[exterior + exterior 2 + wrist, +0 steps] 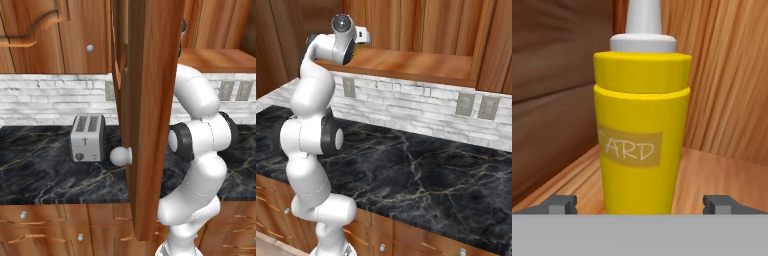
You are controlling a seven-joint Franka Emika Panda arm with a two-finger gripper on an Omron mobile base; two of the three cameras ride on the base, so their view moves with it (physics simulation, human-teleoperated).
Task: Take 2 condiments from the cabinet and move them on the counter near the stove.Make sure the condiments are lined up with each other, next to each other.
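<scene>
yellow squeeze bottle (pixel 641 130), upright, inside cabinet (pixel 557 100)

Black white-veined marble counter (pixel 45 175) carried on reddish-brown wooden drawer fronts, silver two-slot toaster (pixel 88 137) stood on it, yellow white-nozzled squeeze bottle (pixel 641 130) upright on wooden cabinet shelf (pixel 712 175)

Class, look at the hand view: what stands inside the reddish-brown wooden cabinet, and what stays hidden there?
An upright yellow squeeze bottle with a white nozzle stands on the cabinet's wooden shelf, between the open claw tips. Anything behind the bottle is covered.

Both base views overlook the counter (pixel 421 165) from opposite sides; hand view faces the cabinet's (pixel 732 90) inside, close.
</scene>
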